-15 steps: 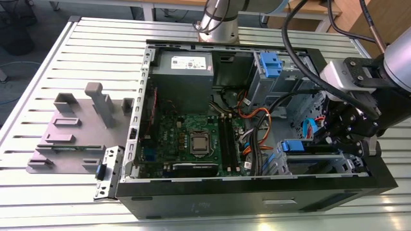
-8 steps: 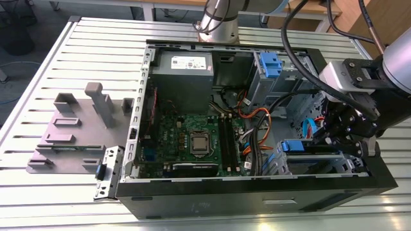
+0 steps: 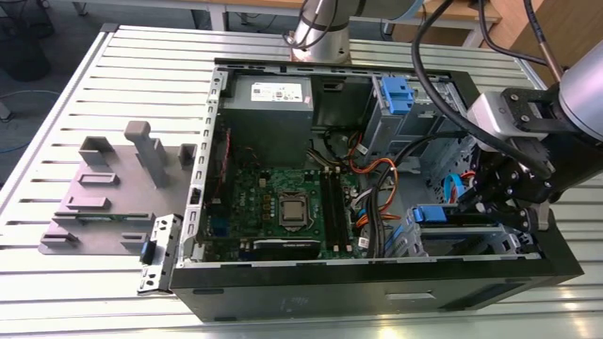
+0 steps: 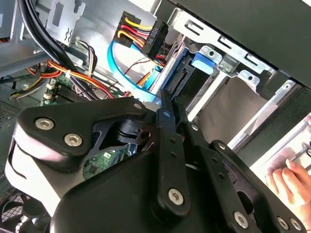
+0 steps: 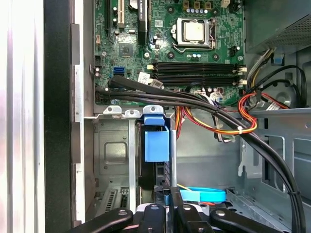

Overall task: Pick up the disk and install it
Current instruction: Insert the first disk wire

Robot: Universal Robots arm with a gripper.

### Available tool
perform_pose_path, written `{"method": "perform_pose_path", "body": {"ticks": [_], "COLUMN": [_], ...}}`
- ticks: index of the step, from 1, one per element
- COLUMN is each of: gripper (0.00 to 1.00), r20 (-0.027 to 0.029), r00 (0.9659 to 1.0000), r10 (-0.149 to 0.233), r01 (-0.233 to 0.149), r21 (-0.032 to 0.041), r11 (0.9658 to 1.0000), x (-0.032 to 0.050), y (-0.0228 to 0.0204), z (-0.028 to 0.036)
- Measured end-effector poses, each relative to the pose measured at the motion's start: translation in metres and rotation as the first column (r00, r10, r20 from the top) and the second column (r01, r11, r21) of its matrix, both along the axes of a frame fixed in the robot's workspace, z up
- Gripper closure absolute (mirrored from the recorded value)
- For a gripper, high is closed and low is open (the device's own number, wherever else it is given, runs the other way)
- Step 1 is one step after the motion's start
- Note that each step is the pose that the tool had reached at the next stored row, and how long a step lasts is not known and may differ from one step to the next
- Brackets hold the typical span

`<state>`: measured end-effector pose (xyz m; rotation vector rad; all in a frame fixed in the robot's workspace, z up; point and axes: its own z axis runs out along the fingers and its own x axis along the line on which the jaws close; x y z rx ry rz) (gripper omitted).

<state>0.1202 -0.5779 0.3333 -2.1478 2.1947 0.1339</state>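
- An open computer case (image 3: 377, 286) lay on its side on the slatted metal tabletop (image 3: 141, 85), near the tabletop's front edge, with the green motherboard (image 3: 282, 205) exposed.
- The gripper (image 3: 504, 205) reached into the case at the exterior view's right, by the lower drive bay (image 3: 462, 240).
- The disk (image 3: 443, 215) stood on edge in that bay, its blue bracket tab facing up out of the case; in the first wrist view the blue tab (image 5: 156, 141) sat between the bay's grey metal walls, with the dark body of the disk below it.
- In the first wrist view the gripper (image 5: 168, 206) had its black fingers (image 5: 158, 218) drawn close on either side of the disk's edge, so the jaws appeared clamped on the disk.
- In the second wrist view the gripper (image 4: 167, 104) pointed at the same slot, where the blue tab (image 4: 204, 62) and a metal bay frame (image 4: 233, 58) showed.
- Bundles of black cables (image 5: 204, 104) and red, yellow and orange wires (image 5: 243, 124) crossed the case just beside the bay.
- A grey power-supply box (image 3: 268, 106) sat in the case's far corner, and a second blue-latched drive cage (image 3: 396, 99) stood at the far side.
- A grey fixture plate (image 3: 109, 205) with upright blocks lay on the tabletop at the exterior view's left, apart from the case.
- A person's hand (image 4: 289, 182) rested at the edge of the second wrist view.
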Motion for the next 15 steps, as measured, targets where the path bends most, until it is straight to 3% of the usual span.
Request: {"method": "perform_pose_path", "body": {"ticks": [15], "gripper": [0.84], "r20": [0.0000], "r00": [1.0000], "r10": [0.000], "r01": [0.000], "r21": [-0.0010], "r11": [1.0000], "x": [0.0000], "y": [0.0000], "z": [-0.0049]}}
